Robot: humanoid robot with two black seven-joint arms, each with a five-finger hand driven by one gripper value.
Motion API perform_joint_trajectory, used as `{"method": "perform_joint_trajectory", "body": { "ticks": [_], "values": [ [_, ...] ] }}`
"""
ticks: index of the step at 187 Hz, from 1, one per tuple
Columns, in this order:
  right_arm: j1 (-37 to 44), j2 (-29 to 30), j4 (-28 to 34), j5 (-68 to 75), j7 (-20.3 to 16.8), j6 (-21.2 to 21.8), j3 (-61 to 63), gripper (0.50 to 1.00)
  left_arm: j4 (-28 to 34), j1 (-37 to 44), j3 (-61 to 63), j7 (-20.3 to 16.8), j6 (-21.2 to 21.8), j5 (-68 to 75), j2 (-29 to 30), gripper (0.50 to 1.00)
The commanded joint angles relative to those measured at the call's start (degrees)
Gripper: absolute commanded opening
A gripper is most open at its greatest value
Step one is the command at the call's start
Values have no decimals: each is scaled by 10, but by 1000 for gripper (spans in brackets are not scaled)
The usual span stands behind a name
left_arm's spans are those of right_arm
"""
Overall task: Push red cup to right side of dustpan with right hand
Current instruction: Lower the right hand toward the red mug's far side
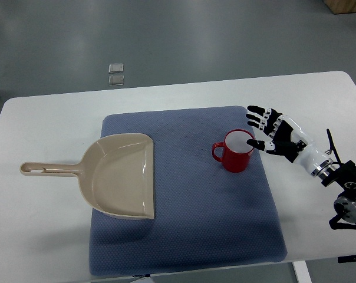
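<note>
On the white worktop (42, 124) lies 1 blue mat (184, 236); toward its left edge, the dustpan (122, 175). Toward the mat's right edge, well apart from the dustpan, stands the red cup (237, 152). The right hand (273, 131), fingers spread, grasping nothing, reaches toward the cup.

A blue mat (184, 236) covers the middle of the white table (42, 236), reaching its near edge. Beyond the table's far edge, two small clear squares (116, 73) lie on the grey floor (195, 35).
</note>
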Motion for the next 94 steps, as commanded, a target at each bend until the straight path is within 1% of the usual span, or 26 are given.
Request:
{"method": "perform_joint_trajectory", "body": {
  "ticks": [1,23,42,94],
  "values": [
    [-3,9,2,-2,0,-3,0,926,0,0,0,0,0,0,0,1000],
    [-5,24,2,-26,0,-14,0,926,0,0,0,0,1,0,0,1000],
    [-9,34,1,-40,0,-40,0,926,-1,0,0,0,1,0,0,1000],
    [-10,42,-1,-40,0,-44,1,926,0,0,0,0,0,0,0,1000]
  ]
}}
